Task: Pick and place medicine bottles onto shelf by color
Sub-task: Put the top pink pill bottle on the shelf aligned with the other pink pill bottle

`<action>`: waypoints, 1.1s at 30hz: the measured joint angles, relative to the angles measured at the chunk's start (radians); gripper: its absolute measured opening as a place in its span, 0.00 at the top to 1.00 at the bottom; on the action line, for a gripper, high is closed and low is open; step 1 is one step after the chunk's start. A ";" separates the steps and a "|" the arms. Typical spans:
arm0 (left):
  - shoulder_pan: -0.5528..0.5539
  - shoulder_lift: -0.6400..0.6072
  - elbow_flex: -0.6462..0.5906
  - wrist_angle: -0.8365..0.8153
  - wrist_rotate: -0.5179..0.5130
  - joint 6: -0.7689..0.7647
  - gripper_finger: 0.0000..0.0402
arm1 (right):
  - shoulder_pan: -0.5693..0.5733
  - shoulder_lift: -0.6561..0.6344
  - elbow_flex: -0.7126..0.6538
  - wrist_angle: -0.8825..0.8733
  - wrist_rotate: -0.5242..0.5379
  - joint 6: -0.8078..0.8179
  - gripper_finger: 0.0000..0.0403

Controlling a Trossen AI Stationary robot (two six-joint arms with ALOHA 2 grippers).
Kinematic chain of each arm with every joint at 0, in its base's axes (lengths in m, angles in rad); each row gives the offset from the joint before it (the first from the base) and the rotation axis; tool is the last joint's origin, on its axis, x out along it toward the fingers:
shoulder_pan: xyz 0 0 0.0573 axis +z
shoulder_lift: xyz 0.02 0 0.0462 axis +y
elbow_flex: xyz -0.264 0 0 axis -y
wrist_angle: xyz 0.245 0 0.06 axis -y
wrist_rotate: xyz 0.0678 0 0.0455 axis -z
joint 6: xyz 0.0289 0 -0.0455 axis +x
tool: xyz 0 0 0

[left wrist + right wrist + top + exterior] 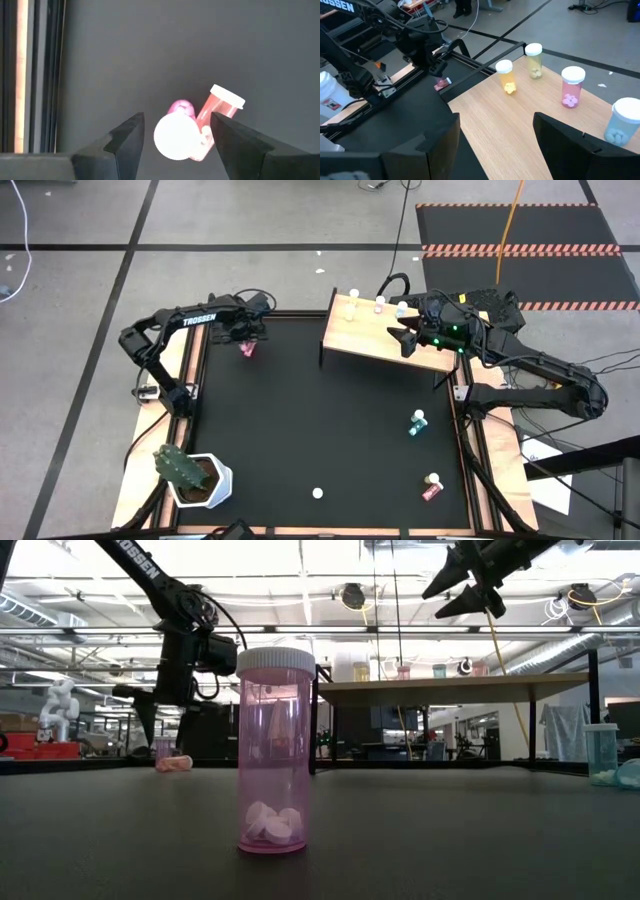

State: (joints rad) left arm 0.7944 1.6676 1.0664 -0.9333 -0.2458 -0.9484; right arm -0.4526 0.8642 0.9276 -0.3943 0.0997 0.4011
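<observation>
My left gripper (176, 118) is open and points down at the table's far left. Between its fingers stands an upright pink bottle (175, 137), seen by its white cap. A reddish bottle (216, 116) lies on its side against it, close to one finger. The wooden shelf (372, 340) stands on its black legs at the far right and carries several upright bottles: orange (506, 76), pale yellow (534, 61), pink (571, 87) and light blue (621, 121). My right gripper (495, 145) hovers open above the shelf, with nothing between its fingers.
Another pink bottle (273, 752) stands upright near the front edge. A teal bottle (417, 423) and a red one (432, 487) are on the table's right side. A green cactus in a white pot (190, 476) sits at the front left corner.
</observation>
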 joint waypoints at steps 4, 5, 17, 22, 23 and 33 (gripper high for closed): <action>0.004 0.000 0.000 0.001 -0.017 -0.001 0.44 | 0.000 0.000 0.000 0.000 0.001 0.005 0.42; 0.004 0.000 0.000 0.001 -0.018 -0.001 0.45 | 0.000 0.000 0.000 0.000 0.001 0.005 0.43; 0.004 0.000 0.001 0.006 -0.016 0.032 0.72 | 0.000 0.000 0.000 0.000 0.002 0.017 0.47; 0.002 -0.002 0.002 0.004 0.023 0.057 0.68 | 0.000 0.000 0.000 0.000 0.002 0.017 0.47; 0.002 -0.011 0.002 0.001 0.042 0.064 0.67 | 0.000 0.000 0.000 0.000 0.002 0.017 0.47; -0.053 -0.229 0.061 -0.073 0.155 0.116 0.71 | 0.000 -0.019 0.000 0.000 0.000 0.008 0.47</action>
State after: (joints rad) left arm 0.7411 1.4382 1.1277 -1.0058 -0.0909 -0.8323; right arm -0.4526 0.8452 0.9276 -0.3946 0.1001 0.4089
